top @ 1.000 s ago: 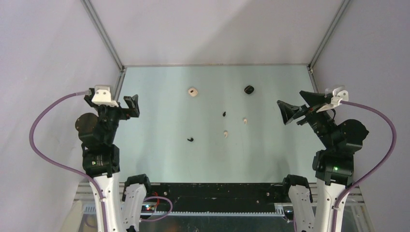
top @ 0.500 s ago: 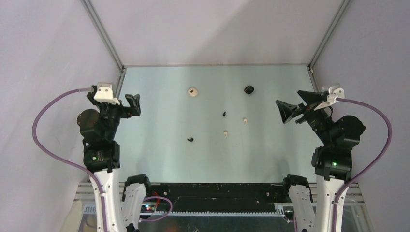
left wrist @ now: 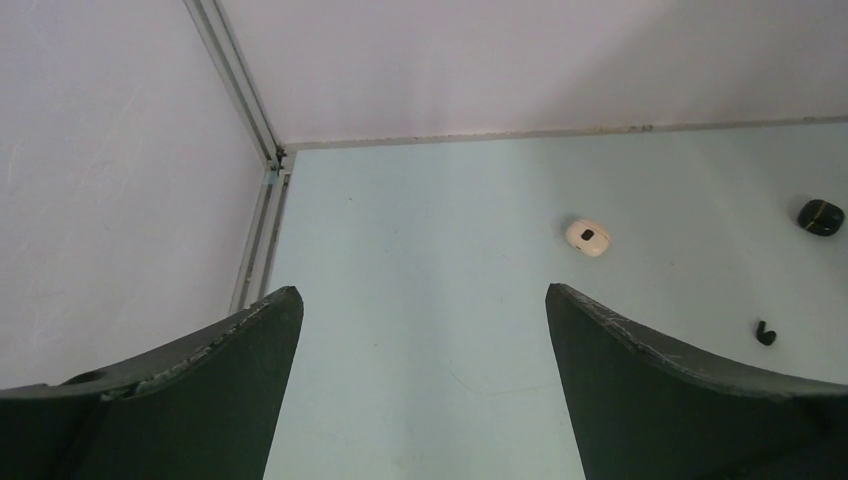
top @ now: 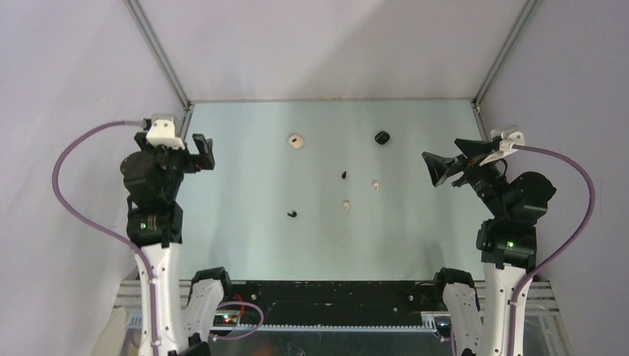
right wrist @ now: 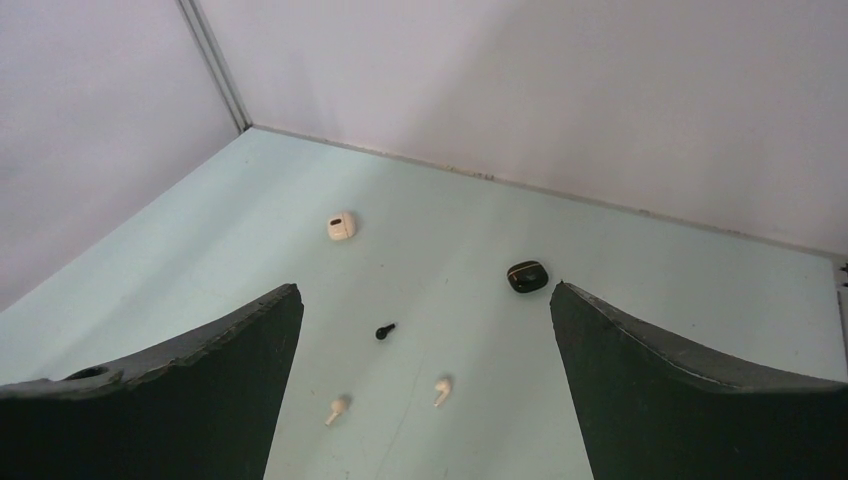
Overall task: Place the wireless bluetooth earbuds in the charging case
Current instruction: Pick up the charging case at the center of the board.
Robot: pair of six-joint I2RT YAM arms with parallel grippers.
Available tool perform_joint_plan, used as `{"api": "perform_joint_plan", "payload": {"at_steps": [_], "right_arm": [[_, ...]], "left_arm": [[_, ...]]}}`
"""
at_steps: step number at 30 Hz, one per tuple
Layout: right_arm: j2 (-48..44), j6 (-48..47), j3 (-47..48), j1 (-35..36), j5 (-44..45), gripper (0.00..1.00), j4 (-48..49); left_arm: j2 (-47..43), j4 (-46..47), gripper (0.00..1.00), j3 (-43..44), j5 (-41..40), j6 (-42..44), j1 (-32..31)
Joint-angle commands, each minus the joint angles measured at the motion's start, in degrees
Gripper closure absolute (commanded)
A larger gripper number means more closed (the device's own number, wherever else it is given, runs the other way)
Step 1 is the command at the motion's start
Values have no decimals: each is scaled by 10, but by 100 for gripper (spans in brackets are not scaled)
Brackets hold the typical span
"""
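This was a robotics lab cell: blank walls (top: 326, 44) and aluminium rails (top: 157, 50) enclosed the table (top: 252, 245), robot arms (top: 154, 222) mounted at its near edge.

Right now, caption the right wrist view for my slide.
Open right pincer above white case, black case, one black earbud and two cream earbuds lying loose on the table.

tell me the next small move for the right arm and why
Probably lower the right pincer toward the nearest cream bud. The pincer hangs open and empty above the table, and that bud lies loose, apart from the others, on its side of the scatter.
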Motion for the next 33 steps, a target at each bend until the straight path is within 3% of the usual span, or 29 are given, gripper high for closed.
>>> {"api": "perform_joint_plan", "payload": {"at_steps": [1,7,13,21,28,33], "right_arm": [[16,23,3,-7,-23,0,23],[44,19,3,5,-63,0,15],[68,-24,3,57,-25,0,1],[103,-41,3,83,-12,0,-6],[120,-45,3,89,-12,0,-9],[131,-50,2,88,-4,0,-11]], "left_arm": [[75,-27,1,67,-86,37,-37],[142,-10,1,60,-190,133,-163],[232,2,1,85,-210,196,-214],[352,22,1,113,-208,183,-256],[419,59,1,127,-154,185,-265],[523,49,1,231,-209,191,-274]]}}
